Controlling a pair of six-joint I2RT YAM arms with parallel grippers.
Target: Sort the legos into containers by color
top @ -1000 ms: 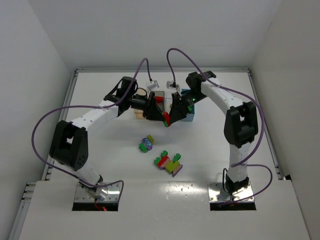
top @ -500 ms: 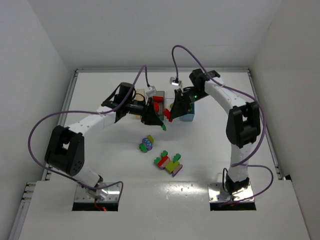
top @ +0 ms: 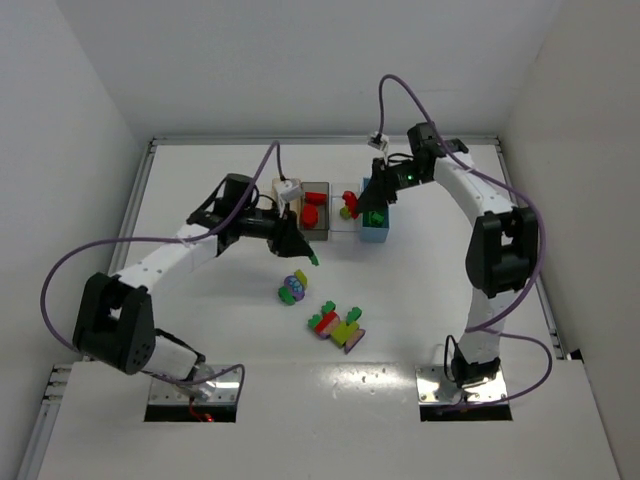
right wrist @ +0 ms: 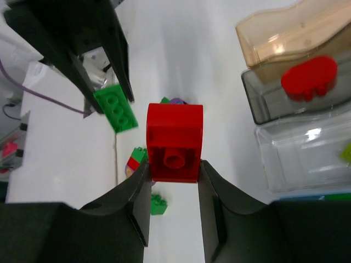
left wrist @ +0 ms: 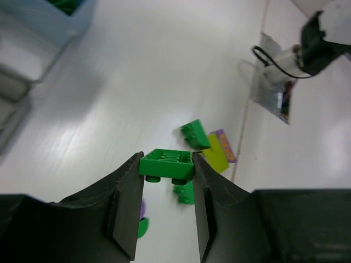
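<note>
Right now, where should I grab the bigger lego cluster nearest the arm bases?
Probably its lime-yellow middle brick, coming straight down. The cluster lies flat and runs diagonally, so a grip across its narrow width there should sit near the balance point, clear of the green brick jutting from one side.

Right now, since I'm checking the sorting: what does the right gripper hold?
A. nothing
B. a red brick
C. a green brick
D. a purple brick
B: the right wrist view shows the red brick clamped in the right gripper; the green brick sits in the left gripper.
</note>
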